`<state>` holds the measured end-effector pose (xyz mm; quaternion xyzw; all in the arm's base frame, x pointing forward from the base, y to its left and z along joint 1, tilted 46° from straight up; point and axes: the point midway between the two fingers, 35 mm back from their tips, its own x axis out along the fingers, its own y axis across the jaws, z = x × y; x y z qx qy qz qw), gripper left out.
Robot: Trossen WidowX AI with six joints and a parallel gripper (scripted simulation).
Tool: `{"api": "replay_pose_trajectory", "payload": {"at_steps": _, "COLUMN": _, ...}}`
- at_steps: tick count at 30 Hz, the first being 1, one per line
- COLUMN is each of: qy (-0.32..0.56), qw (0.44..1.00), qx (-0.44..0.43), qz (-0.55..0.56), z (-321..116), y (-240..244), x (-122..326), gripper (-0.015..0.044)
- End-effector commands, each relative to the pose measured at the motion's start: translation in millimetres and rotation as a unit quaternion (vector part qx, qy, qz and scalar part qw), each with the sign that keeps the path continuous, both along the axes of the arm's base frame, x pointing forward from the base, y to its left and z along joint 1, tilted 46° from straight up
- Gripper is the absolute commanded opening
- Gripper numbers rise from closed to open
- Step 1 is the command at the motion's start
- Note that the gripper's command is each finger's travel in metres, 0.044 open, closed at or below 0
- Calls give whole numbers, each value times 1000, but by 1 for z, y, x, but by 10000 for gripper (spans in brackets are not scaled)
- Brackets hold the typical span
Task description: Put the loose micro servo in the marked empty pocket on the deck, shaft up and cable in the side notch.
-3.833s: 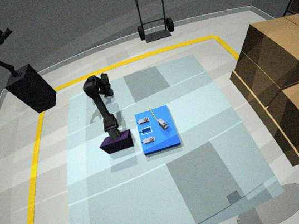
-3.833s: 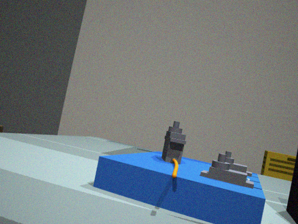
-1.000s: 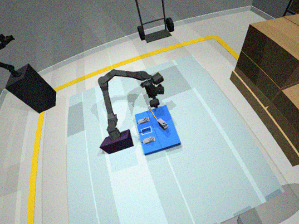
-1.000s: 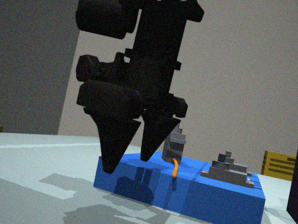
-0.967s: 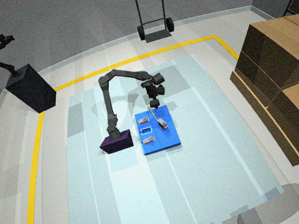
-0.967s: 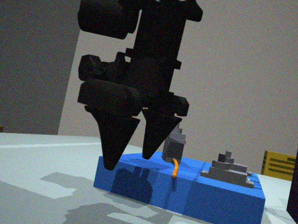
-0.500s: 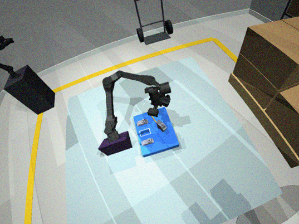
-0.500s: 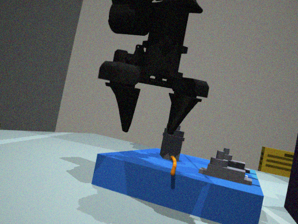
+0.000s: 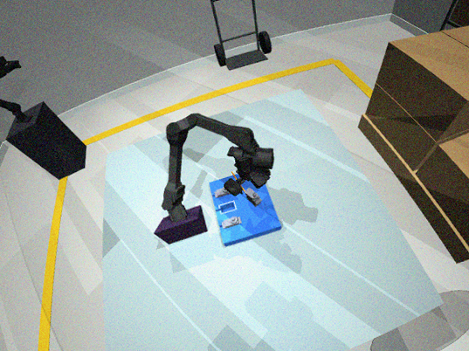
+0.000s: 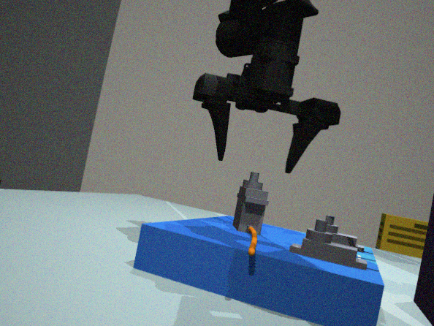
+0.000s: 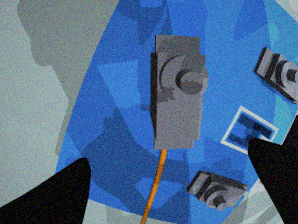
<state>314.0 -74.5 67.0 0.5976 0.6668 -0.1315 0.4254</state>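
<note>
Gripper of black metal [image 9: 245, 187] [image 10: 254, 166] [image 11: 170, 159], fingers spread apart, held above the deck in the exterior view's upper centre. Grey block-shaped micro servo with orange cable [image 9: 253, 196] [image 10: 251, 210] [image 11: 178, 100], shaft up, stood on blue slab-like deck [image 9: 258, 223] [image 10: 190, 256] [image 11: 127, 85]; white-outlined pocket [image 9: 227, 207] [image 11: 231, 125] left unfilled, right of the wrist view's centre.

In the top view, pale bands of light and overlapping grey shadows streak the light-blue mat [image 9: 331, 253], running from upper left to lower right, brightest near six o'clock of the blue rectangular deck [image 9: 258, 223] [image 10: 204, 267] [image 11: 120, 150], while fine coloured grain covers the whole picture and edges look slightly soft. The exterior view is dimmer, its beige wall [image 10: 164, 110] evenly muted and the black metal gripper [image 10: 254, 166] almost a silhouette, with the deck's top brighter than its dark near side. In the wrist view, angular shadows patch the deck, grain speckles everything, and the fingertips at eight and four o'clock are nearly featureless black.
</note>
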Motion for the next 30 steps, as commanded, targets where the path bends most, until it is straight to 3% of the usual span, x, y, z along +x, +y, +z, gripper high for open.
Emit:
{"api": "replay_pose_trajectory", "payload": {"at_steps": 1, "qy": 29, "qw": 999, "qx": 18, "qz": -32, "z": -4, "y": -13, "x": -6, "gripper": 440}}
{"api": "replay_pose_trajectory", "payload": {"at_steps": 30, "qy": 30, "qw": 999, "qx": 20, "qz": -34, "z": -36, "y": 19, "x": -2, "gripper": 440}}
